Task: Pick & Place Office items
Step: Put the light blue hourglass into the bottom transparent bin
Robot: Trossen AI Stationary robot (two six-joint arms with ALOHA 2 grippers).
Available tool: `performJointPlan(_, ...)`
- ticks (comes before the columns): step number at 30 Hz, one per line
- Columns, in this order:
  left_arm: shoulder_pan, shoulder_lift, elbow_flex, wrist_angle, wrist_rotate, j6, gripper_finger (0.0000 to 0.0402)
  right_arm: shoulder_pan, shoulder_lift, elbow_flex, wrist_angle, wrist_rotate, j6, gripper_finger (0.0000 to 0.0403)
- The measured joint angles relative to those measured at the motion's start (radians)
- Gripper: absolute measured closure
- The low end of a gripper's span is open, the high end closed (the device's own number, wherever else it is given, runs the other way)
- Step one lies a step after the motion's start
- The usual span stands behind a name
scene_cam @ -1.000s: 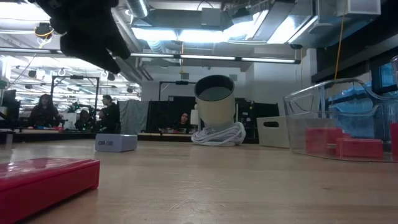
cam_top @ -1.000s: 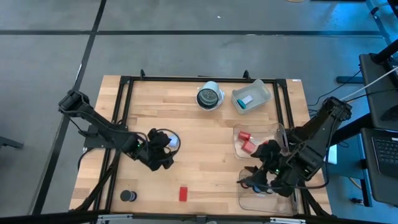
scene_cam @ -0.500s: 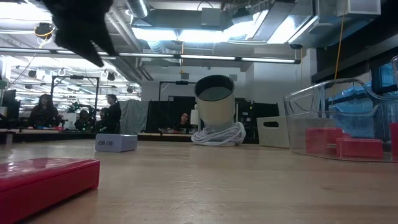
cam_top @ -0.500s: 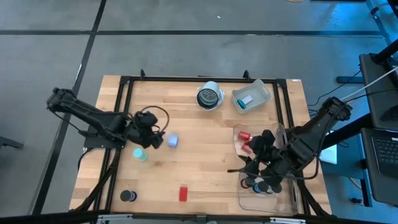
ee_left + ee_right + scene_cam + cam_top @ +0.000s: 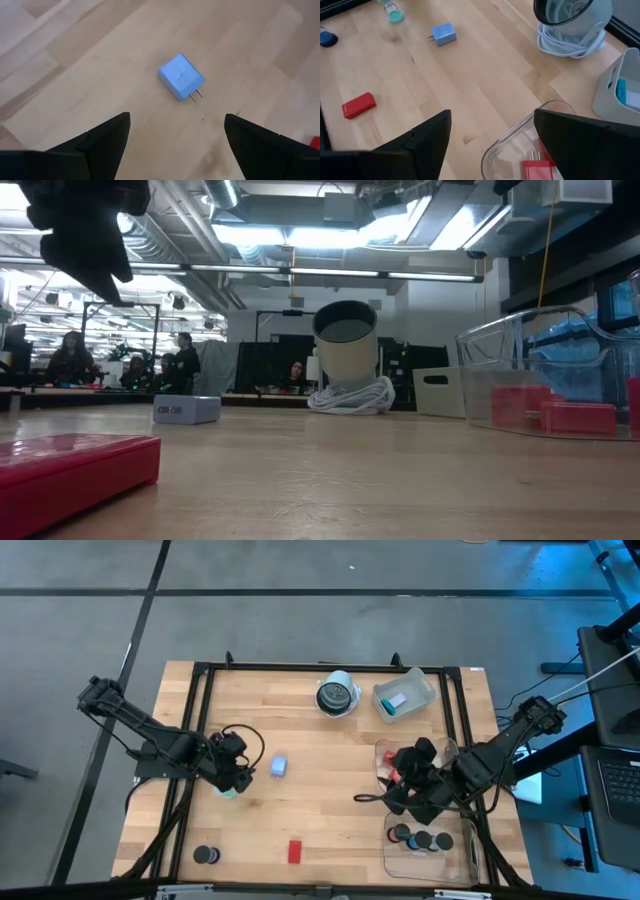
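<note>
My left gripper (image 5: 234, 776) hangs open over the table's left half; its fingers frame the pale blue plug-like rectangle (image 5: 181, 77), which lies flat (image 5: 279, 766) to its right. The teal round piece (image 5: 228, 793) peeks out just under that gripper. A red block (image 5: 295, 851) and a black disc (image 5: 205, 855) lie near the near edge. My right gripper (image 5: 385, 798) is open beside the clear bin holding red blocks (image 5: 398, 768). Black discs (image 5: 420, 838) lie in the nearer bin.
The white-and-dark bowl-like thing (image 5: 338, 694) with a coiled cord stands at the far edge, beside a whitish bin (image 5: 405, 695) holding a blue and white piece. Bare wood lies between the two arms. A black frame (image 5: 205, 680) runs round the table. People sit in the room behind.
My left gripper has drawn back from above the blue rectangle toward the table's left edge, uncovering the rectangle and the teal piece. My right gripper has moved from over the near bin of black discs toward the far edge and the table's middle, beside the red-block bin.
</note>
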Motion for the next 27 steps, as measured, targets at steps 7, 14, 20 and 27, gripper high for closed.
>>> performJointPlan(7,-0.018,0.000,0.000,-0.077,0.095,-0.105,0.0080,-0.030,0.000,0.000,0.000,-0.011,-0.003,0.0114)
performJointPlan(14,-0.037,0.000,0.000,-0.172,0.209,-0.261,0.0080,-0.043,0.000,0.000,0.007,-0.037,-0.003,0.0114)
performJointPlan(20,-0.097,0.037,0.000,-0.169,0.222,-0.337,0.0080,-0.043,0.000,0.000,0.011,-0.037,-0.004,0.0114)
performJointPlan(27,-0.155,0.107,0.000,-0.170,0.245,-0.396,0.0080,-0.043,0.000,0.000,0.011,-0.037,-0.004,0.0115)
